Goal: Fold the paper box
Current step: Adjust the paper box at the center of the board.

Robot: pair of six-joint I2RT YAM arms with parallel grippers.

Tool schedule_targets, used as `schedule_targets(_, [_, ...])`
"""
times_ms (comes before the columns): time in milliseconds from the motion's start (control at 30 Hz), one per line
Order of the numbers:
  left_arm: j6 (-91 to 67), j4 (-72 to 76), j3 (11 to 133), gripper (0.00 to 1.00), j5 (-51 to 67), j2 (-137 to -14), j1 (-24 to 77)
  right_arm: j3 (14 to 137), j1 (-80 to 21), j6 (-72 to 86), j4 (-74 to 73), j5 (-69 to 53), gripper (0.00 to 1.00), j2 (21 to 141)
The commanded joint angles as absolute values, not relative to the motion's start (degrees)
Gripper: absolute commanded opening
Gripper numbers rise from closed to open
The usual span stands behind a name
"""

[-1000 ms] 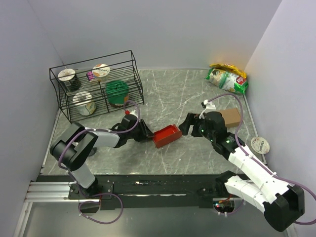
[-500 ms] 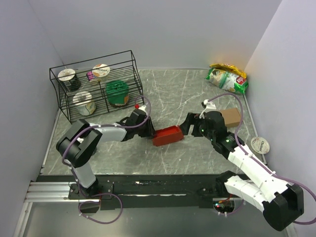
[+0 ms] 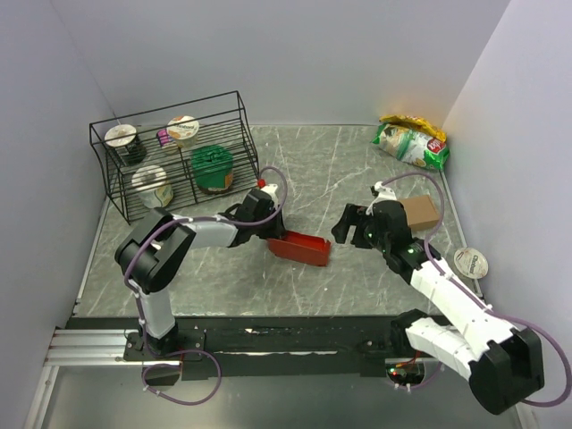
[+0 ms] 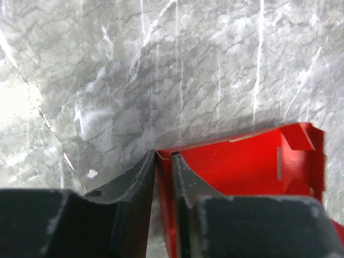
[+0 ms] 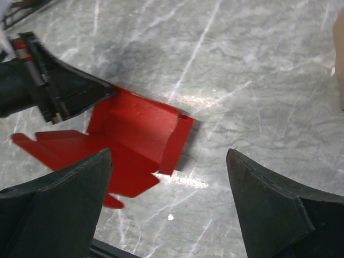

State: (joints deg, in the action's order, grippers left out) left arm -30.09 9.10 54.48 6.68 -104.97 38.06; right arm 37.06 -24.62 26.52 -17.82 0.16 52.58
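Two arms meet over the middle of the grey marbled table (image 3: 357, 170), with the paper box (image 3: 301, 248) between them. The box lies on the table surface as a shallow, open red tray, a little nearer the near edge than the far one. In the right wrist view its end wall (image 5: 174, 142) stands upright, while loose flaps (image 5: 51, 148) stick up from its side wall.

The left gripper (image 3: 273, 234) reaches in from the left. In the left wrist view its two dark fingers (image 4: 134, 180) are pressed almost together, with the thin red side wall (image 4: 164, 161) of the box pinched between them at its corner.

The right gripper (image 3: 344, 223) hangs just to the right of the box, apart from it. Its fingers (image 5: 64, 193) are spread wide, with nothing between them.

A black wire rack (image 3: 165, 110) holding several tubs stands in the far left corner. A green and yellow snack bag (image 3: 411, 143) lies in the far right corner. A brown cardboard box (image 3: 418, 213) sits by the right edge, behind the right arm.
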Motion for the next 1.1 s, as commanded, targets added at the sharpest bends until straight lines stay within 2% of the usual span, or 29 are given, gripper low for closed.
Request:
schedule_targets(0, [-27.6, 12.8, 50.2, 0.20, 8.3, -104.8, 38.1, 34.1, -20.2, 29.4, -12.3, -7.8, 0.89, 55.6])
schedule_targets(167, [-30.5, 27.2, 41.1, 0.15, 6.4, -96.7, 38.4, 28.1, -18.8, 33.2, -4.7, -15.0, 0.82, 55.6])
schedule_targets(333, [-30.0, 31.9, 36.1, 0.15, 0.2, -90.2, 40.9, 23.7, -18.6, 36.5, 3.8, -21.2, 0.74, 48.4])
schedule_targets(533, [-30.5, 36.2, 31.9, 0.15, -6.8, -84.8, 42.7, 17.6, -19.1, 41.9, 14.5, -29.5, 0.63, 48.7])
schedule_targets(833, [-29.6, 36.0, 30.1, 0.16, -11.8, -81.3, 45.2, 18.3, -23.5, 42.1, 13.3, -27.7, 0.59, 46.3])
schedule_targets(1067, [-29.0, 38.1, 27.8, 0.15, -15.4, -78.2, 47.7, 19.5, -26.0, 41.4, 13.9, -25.8, 0.50, 49.7])
